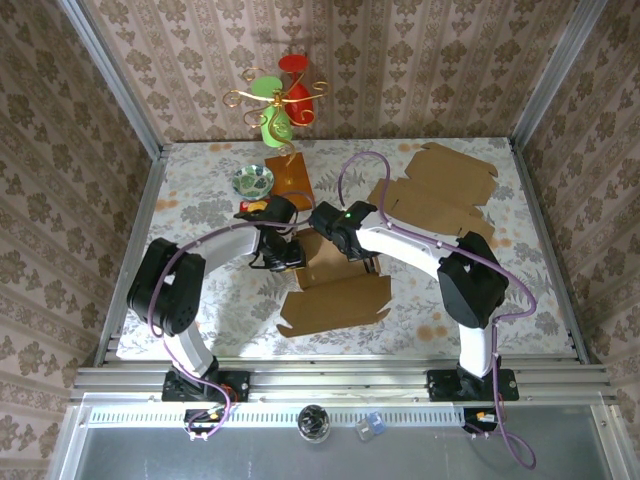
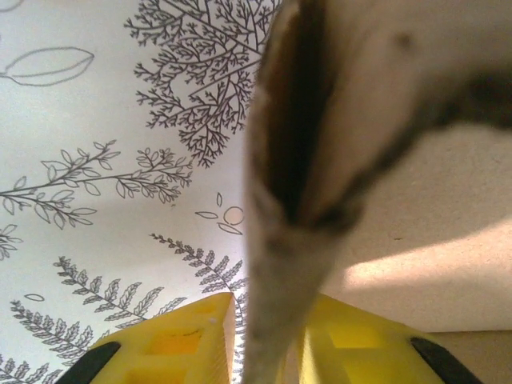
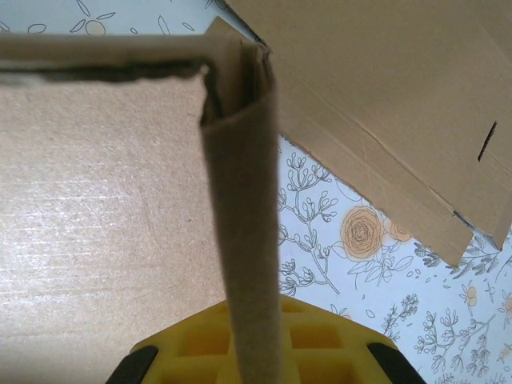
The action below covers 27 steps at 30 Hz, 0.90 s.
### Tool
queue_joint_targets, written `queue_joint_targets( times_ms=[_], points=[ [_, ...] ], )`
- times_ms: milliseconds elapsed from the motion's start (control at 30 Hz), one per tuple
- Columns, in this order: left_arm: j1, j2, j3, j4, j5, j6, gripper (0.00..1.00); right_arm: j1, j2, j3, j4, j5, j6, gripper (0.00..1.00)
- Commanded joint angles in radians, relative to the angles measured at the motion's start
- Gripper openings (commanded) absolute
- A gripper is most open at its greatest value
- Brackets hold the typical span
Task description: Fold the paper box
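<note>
Table [image 1: 200,215] under a floral cloth, walled in on three sides. Paper box [image 1: 335,298] lies mid-table, just ahead of both arms: base panel and near flap flat on the cloth, side walls raised at the far end where the two arms meet over it. A second, unfolded blank [image 1: 440,190] sits well apart at the far right, out of the working zone, likely a spare. Small bowl [image 1: 254,180] and a brown block [image 1: 290,178] with a wire ornament stand at far centre, apart from the fold. Right gripper [image 3: 256,328] is closed tight on an upright wall of the box, near the corner where an end wall meets it; judged purpose, to pin that corner square while the other side is worked. Left gripper [image 2: 268,320] straddles another raised wall, jaws parted only a little; a sliver of cloth shows between one finger [image 2: 180,340] and the card, so nothing looks clamped there. Judged step: walls standing, lid not yet closed.
</note>
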Motion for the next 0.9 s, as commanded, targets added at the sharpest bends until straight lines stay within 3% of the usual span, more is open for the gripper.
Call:
queue_joint_targets(
  times_ms=[0,367,667,867],
  points=[
    [-0.013,-0.015,-0.024,-0.015,-0.092,-0.013,0.22,0.001,-0.017,-0.004,0.0,0.038,0.037,0.0],
    [-0.079,-0.008,-0.019,-0.079,-0.209,-0.078,0.01,0.005,-0.005,-0.019,-0.001,0.017,0.064,0.0],
    [-0.079,-0.015,0.05,-0.084,-0.102,-0.058,0.26,-0.007,0.005,-0.043,0.01,-0.028,0.083,0.0],
    [-0.076,-0.041,0.058,-0.066,-0.023,-0.063,0.32,-0.032,0.007,-0.07,0.01,-0.058,0.103,0.0]
  ],
)
